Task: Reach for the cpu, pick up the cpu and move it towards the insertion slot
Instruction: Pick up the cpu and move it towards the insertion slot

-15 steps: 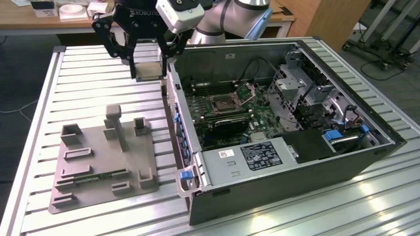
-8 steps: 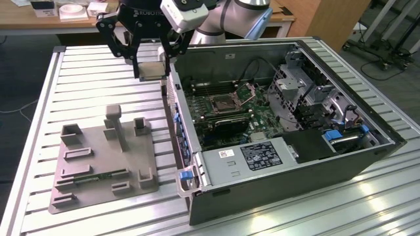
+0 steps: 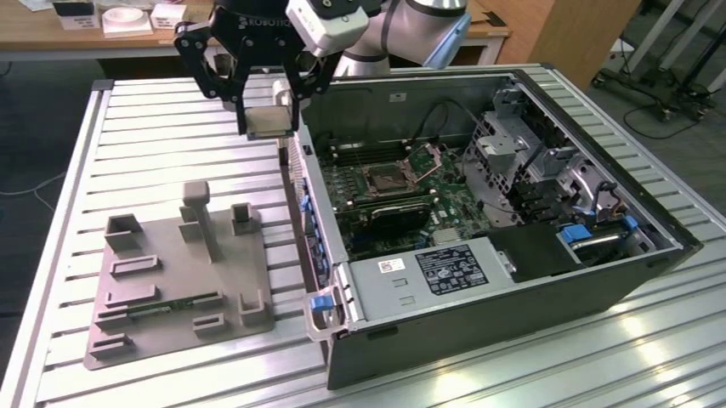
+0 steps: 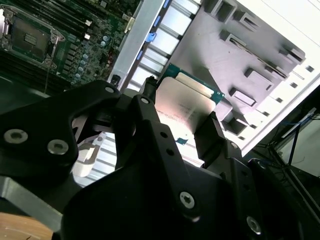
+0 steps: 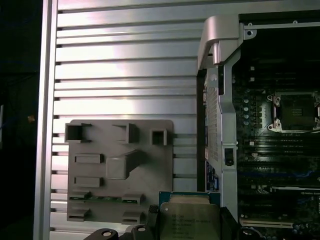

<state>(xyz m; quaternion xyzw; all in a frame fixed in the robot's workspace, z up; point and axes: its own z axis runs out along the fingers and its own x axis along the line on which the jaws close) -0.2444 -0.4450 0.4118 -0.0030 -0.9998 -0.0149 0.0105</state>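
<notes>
Above slatted table (image 3: pixel 170 144), beside open computer case (image 3: pixel 635 280): gripper (image 3: pixel 270 115) clamps one cpu (image 4: pixel 182 102); one insertion slot (image 3: pixel 392 178) apart.

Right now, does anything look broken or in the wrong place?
Nothing looks broken or spilled. The gripper holds the cpu in the air over the slatted table, beside the open computer case. The insertion slot sits uncovered, its metal plate flipped up. A green memory stick lies in the grey holder tray.

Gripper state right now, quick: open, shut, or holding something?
Gripper: shut on the cpu, held in the air beside the open computer case, above the slatted table, not yet over the insertion slot.
</notes>
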